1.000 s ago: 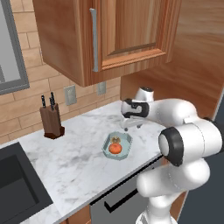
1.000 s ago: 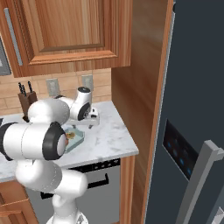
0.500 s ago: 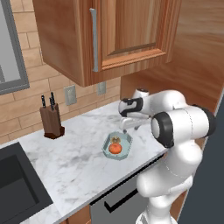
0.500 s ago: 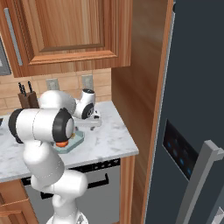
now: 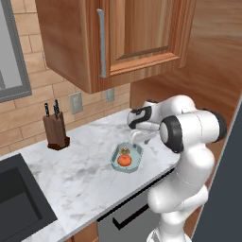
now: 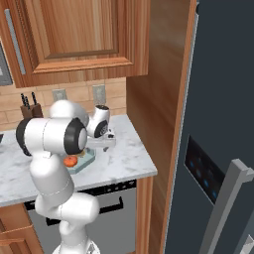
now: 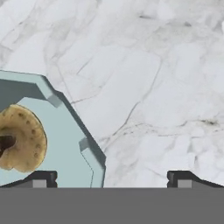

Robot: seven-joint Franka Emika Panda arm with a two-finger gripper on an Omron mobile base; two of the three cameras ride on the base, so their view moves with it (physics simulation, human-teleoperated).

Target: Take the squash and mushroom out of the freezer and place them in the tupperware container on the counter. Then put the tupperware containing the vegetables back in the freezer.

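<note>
A knife block (image 5: 55, 130) stands at the far left of the marble counter (image 5: 75, 175), near the brick wall. At the four o'clock side of it, well apart, lies the pale teal tupperware container (image 5: 127, 158), holding the orange-red squash (image 5: 125, 160) with the small brown mushroom (image 5: 125, 151) touching it at twelve o'clock. The white arm's gripper (image 5: 140, 137) hovers just beside the container's two o'clock corner, fingers spread wide and grasping nothing. From the hand camera, one fingertip (image 7: 40, 178) sits over the container's edge, the other over bare marble. Farthest right stands the dark freezer (image 6: 221, 139), its door closed.
</note>
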